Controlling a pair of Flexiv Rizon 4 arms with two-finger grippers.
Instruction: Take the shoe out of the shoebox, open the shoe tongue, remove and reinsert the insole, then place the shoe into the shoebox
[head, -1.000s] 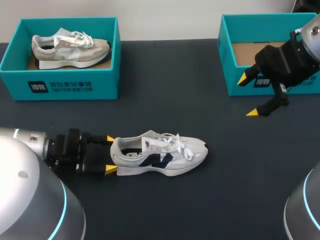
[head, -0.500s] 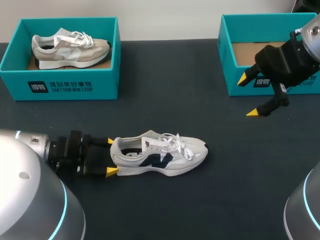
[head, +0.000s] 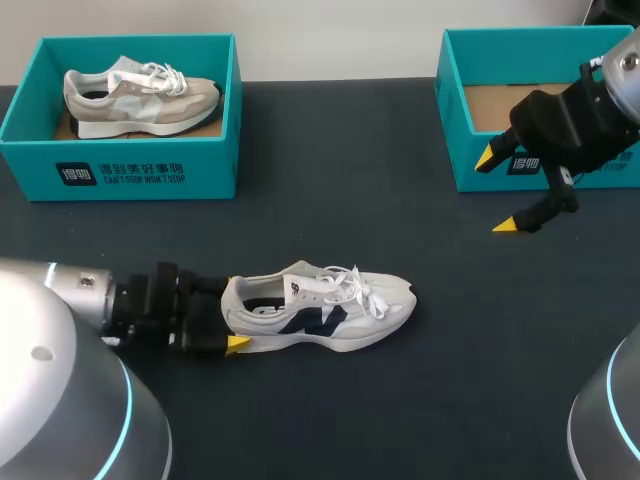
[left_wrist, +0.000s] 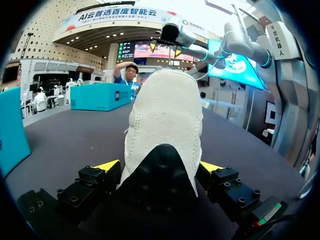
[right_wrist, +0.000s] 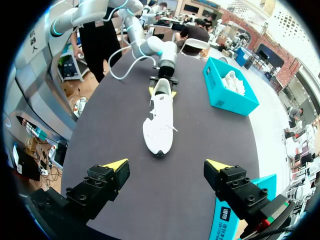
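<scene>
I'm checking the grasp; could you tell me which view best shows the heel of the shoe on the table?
The left wrist view: the heel fills it, right at the left gripper. The head view shows it side-on, partly behind that gripper; the right wrist view, small and far off.

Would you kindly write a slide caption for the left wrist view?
Left gripper around the heel of the white shoe, lying on the dark table.

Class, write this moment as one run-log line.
white shoe: on table | left tool: open, astride its heel | right tool: open, near right shoebox
</scene>
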